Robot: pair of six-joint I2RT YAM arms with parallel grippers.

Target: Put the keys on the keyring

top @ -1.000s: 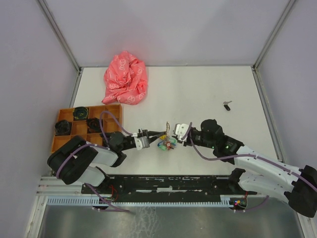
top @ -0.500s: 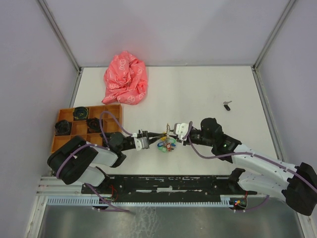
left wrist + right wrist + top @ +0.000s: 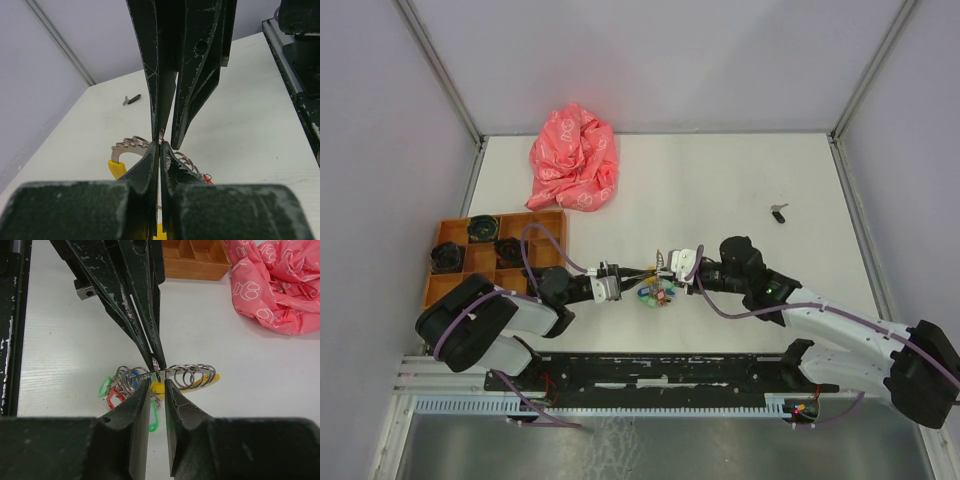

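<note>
The left pincer is shut tight on one thin ring of the ring bunch, which hangs above the middle of the bench. The right pincer is open just a little, with one finger on each side of that ring and no key in it. The black key lies alone far off to the right, so I think no key is on yet and most of the job is left; I can see a red tag in the ring bunch.

White table: pink cloth, orange tray, black key.
</note>
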